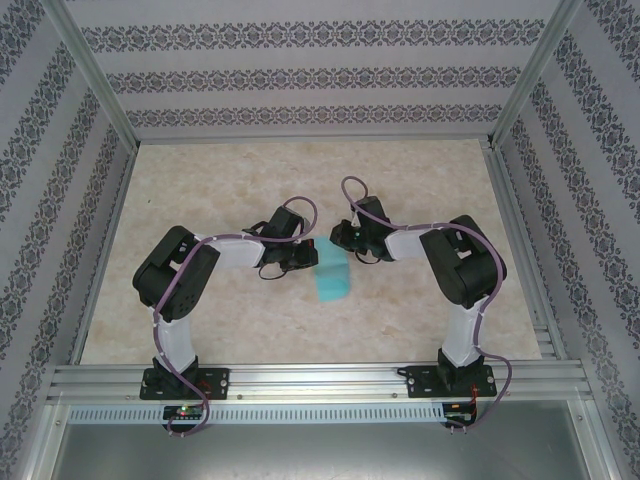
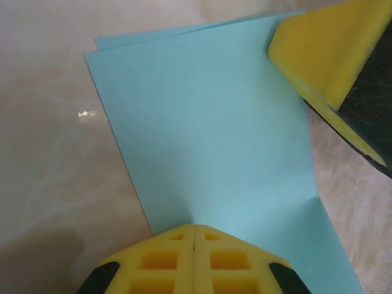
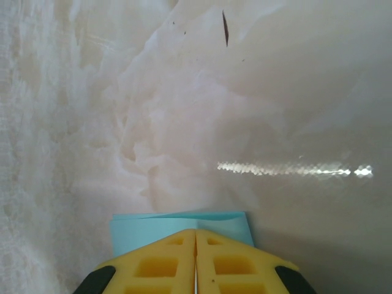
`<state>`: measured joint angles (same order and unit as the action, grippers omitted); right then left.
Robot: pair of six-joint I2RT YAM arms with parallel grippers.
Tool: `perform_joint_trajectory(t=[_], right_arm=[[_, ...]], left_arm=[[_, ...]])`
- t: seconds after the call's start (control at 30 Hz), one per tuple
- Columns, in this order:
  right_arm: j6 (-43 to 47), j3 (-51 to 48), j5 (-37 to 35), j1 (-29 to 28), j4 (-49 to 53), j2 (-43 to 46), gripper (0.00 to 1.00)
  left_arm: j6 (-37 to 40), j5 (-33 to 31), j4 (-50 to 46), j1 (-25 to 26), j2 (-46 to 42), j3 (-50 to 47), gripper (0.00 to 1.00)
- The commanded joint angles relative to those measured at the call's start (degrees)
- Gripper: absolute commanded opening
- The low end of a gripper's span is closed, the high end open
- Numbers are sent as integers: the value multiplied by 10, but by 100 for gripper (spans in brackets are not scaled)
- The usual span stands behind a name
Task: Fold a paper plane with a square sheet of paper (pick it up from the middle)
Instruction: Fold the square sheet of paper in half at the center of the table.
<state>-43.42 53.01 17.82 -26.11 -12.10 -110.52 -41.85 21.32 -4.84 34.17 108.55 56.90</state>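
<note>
Marbled beige desk (image 1: 200,300), walled by patterned panels, lies under the square sheet of paper (image 1: 332,280), which is doubled over with two layers showing. At the sheet's left edge the left hand (image 2: 194,236) is closed tight, seemingly pinching it. The right hand (image 3: 196,236) is likewise closed on the sheet's far edge. The first half-fold looks to be in hand. Next, that crease wants pressing flat, with both layers kept aligned.

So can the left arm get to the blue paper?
Yes, it seems so: the left gripper rests its shut fingertips right on the blue paper, with nothing in between. The right gripper is at another corner, close by.
</note>
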Motion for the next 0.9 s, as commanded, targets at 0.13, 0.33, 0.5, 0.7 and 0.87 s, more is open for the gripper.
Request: perform_joint_trajectory(t=[0.13, 0.33, 0.5, 0.7, 0.87], right_arm=[[23, -9, -72, 43, 13, 39, 9], [67, -27, -31, 25, 66, 120, 10], [85, -59, 16, -8, 136, 168, 10], [64, -117, 70, -35, 131, 183, 10], [56, -130, 74, -42, 121, 160, 10]], left_arm=[[19, -74, -119, 5, 62, -45, 2], [19, -73, -117, 5, 62, -43, 2], [19, -75, -116, 5, 64, -41, 2], [17, -77, -113, 6, 65, -40, 2], [17, -78, -113, 7, 71, -37, 2]])
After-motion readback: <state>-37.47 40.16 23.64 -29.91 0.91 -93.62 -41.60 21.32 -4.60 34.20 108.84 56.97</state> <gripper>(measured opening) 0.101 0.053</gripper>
